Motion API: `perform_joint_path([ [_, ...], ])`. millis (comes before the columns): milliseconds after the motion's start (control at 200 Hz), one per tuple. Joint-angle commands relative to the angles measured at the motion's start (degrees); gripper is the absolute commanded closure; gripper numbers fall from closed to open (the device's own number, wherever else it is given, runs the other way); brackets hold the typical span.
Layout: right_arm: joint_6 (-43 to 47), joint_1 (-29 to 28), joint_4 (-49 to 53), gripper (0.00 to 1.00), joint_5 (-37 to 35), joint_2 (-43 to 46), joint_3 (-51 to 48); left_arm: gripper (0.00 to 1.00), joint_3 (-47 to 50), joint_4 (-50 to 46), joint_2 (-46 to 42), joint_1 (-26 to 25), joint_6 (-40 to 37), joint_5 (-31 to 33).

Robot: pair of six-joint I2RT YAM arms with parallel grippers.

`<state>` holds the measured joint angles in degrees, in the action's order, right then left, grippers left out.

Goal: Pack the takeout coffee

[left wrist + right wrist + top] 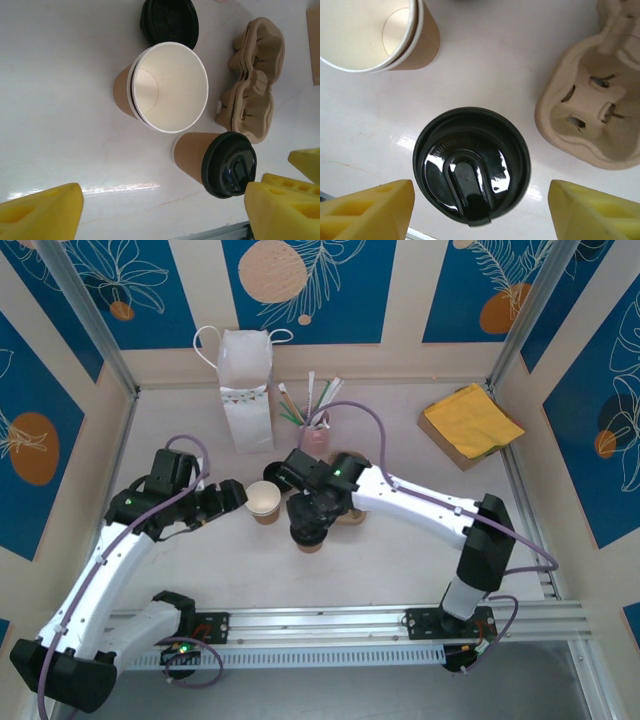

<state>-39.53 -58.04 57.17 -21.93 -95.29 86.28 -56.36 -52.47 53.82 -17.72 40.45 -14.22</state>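
Takeout coffee (472,170) — lidded, upright on the table (485,60) — stood between the right gripper's (480,212) spread fingers, near the open cup (375,35) and pulp carrier (590,110); the left gripper's (160,215) fingers were spread too.

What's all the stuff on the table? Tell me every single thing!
takeout coffee: one, brown cup with black lid, middle of the table
open paper cup: one, maybe two nested, brown outside and pale inside, left of the coffee
loose lid: one, black, beside the open cup
cup carrier: one, tan pulp, right of the coffee
paper bag: one, white, back of the table
pink cup: one, holding straws or stirrers, beside the bag
napkins: one stack, yellow, on a brown box, back right
left gripper: yellow fingers, open, near the cups
right gripper: yellow fingers, open, either side of the coffee's lid
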Motion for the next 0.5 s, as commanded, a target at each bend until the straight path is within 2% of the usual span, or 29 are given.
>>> perform_joint_path([
  [0,-2.14,0.93,-1.02,0.38,3.14,1.91,-2.75,0.23,1.27,2.74,-0.21,-2.39,3.77,-2.13],
  [110,-3.51,1.56,-3.15,0.39,4.88,4.14,-6.43,0.37,2.69,5.62,0.3,-6.08,6.09,-2.13],
  [285,-5.67,4.11,-7.12,0.44,9.59,7.52,-11.95,0.4,3.31,8.76,4.05,-15.69,8.51,2.65],
  [380,-6.54,5.79,-9.9,0.47,13.31,9.02,-14.73,0.55,3.45,10.62,7.18,-18.85,8.86,3.47],
  [495,-7.22,7.96,-12.84,0.47,16.98,10.97,-17.99,0.56,2.52,11.83,11.04,-21.93,7.94,5.11],
])
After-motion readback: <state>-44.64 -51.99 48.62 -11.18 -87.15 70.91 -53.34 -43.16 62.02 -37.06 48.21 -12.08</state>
